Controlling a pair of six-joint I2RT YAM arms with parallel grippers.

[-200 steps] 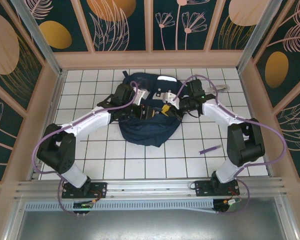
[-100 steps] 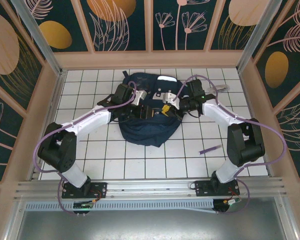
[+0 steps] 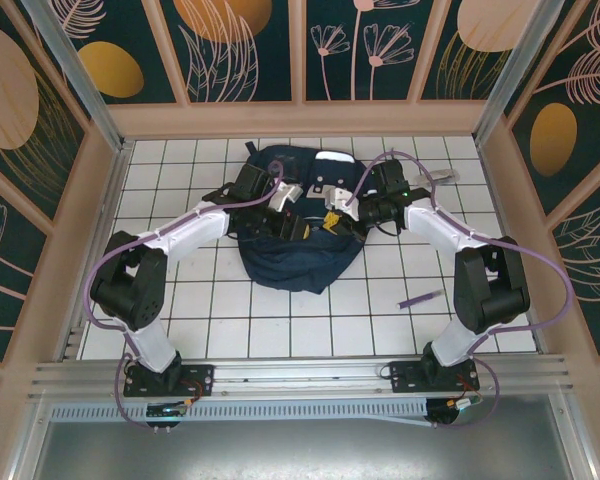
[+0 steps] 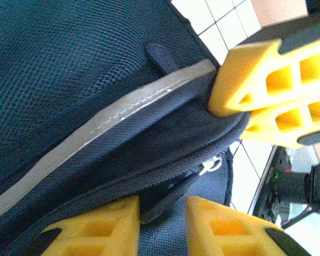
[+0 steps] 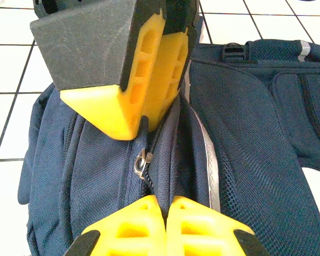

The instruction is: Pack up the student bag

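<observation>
The navy student bag [image 3: 295, 262] lies on the tiled table between both arms. My right gripper [image 5: 166, 201] is shut on the bag's fabric edge beside the zipper, next to a white reflective stripe [image 5: 205, 149]. The metal zipper slider [image 5: 144, 161] sits just above that grip. My left gripper [image 4: 161, 209] is open, and the dark zipper pull tab [image 4: 152, 205] runs between its yellow fingers, against the left one. In the top view the left gripper [image 3: 300, 210] and the right gripper [image 3: 332, 212] nearly touch over the bag's upper middle.
A purple pen [image 3: 420, 299] lies on the white tiles to the right of the bag. A small clear item [image 3: 442, 177] rests at the back right. Wooden walls [image 3: 300, 118] enclose the table on three sides.
The left arm has swung its elbow inward. Its gripper has tilted up and moved slightly toward the right gripper over the bag. The right arm has stayed put.
</observation>
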